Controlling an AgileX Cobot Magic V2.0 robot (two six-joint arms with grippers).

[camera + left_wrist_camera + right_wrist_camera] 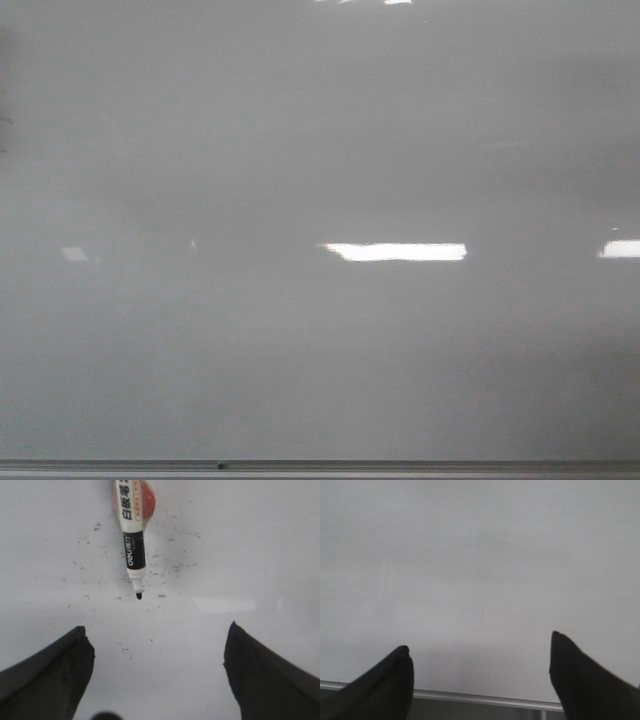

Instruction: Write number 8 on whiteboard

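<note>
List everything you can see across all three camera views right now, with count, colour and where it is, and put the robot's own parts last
whiteboard: one, glossy pale grey-white, fills the front view; no figure drawn on it that shows.
bottom edge strip: one, grey metal, along the board's lower edge.
light reflections: several, bright white, across the middle of the front view.
marker: one, white and black barrel with an orange part behind it, uncapped black tip, lying on a white surface ahead of the left gripper, apart from it.
black specks: many, scattered around the marker tip.
left gripper: one, black fingers, open, empty.
right gripper: one, black fingers, open, empty, facing the board above the strip.
</note>
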